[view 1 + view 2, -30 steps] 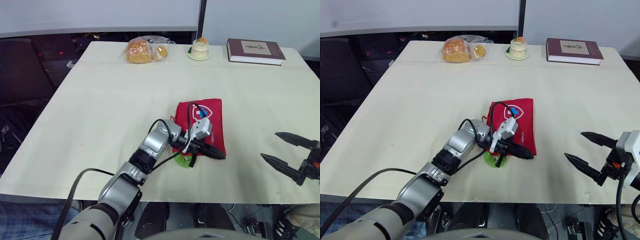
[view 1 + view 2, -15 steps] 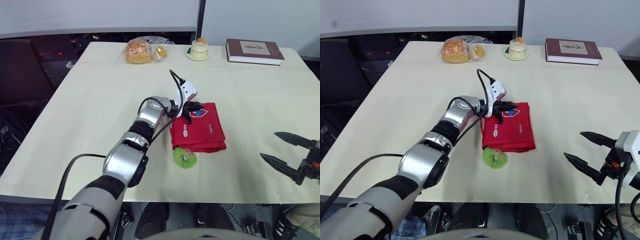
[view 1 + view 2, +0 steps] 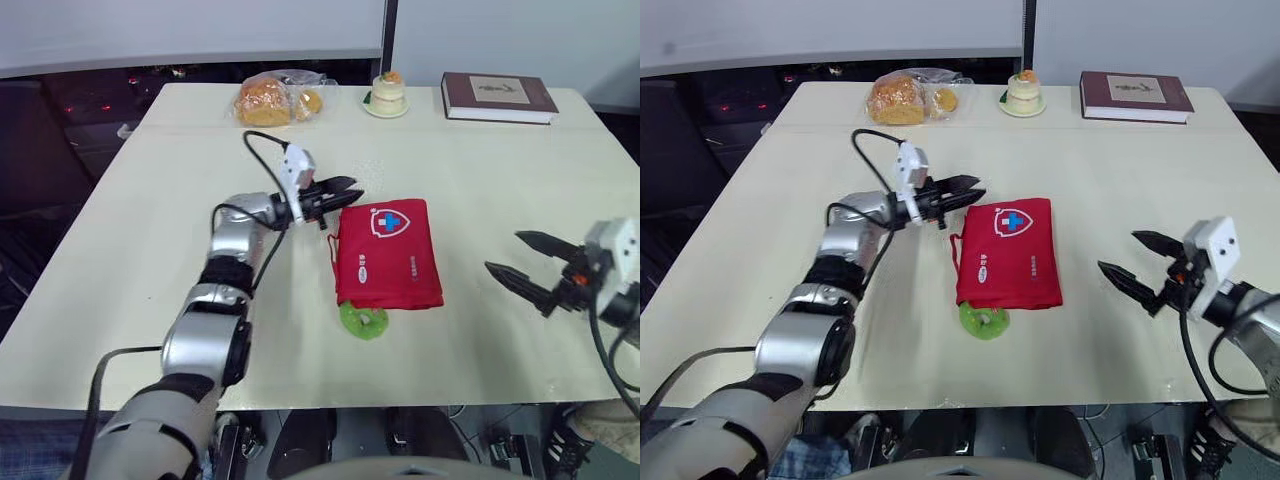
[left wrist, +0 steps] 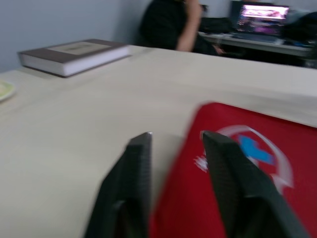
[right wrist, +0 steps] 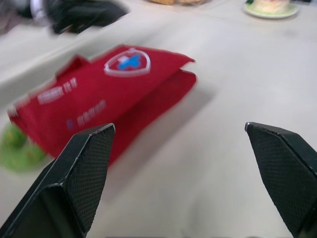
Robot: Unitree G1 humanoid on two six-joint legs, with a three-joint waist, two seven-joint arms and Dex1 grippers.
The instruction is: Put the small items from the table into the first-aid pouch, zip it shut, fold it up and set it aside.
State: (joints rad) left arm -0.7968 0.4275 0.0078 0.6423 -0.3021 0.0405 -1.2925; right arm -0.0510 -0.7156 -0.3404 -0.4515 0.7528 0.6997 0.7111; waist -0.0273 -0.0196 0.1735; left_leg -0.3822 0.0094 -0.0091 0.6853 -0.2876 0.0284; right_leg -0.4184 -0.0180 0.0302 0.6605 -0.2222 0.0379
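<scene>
Left gripper (image 3: 356, 188) has pulled off the pouch since half a second ago: it was sitting right on the far left corner, and now it's just beside that corner, over bare worktop (image 3: 180, 250). Right gripper (image 3: 502, 251) has drifted in closer from the right too.

The red first-aid pouch (image 3: 388, 252) lies flat, logo up, a bit right of the middle and closer to the worktop's near edge than the far one. Left fingers (image 4: 136, 171) are a narrow gap apart and carrying nothing, so my guess is it let go on purpose and is just clearing out. Right fingers (image 5: 81, 166) are spread wide and pointed at the pouch's right side (looks like it's lining up for its turn, but that's my read).

A green ring (image 3: 363, 320) pokes out from under the pouch's near edge, on the left. It looks like a charm tied to the pouch, so I'd call the filling step finished. Can't tell if the zip is closed.
</scene>
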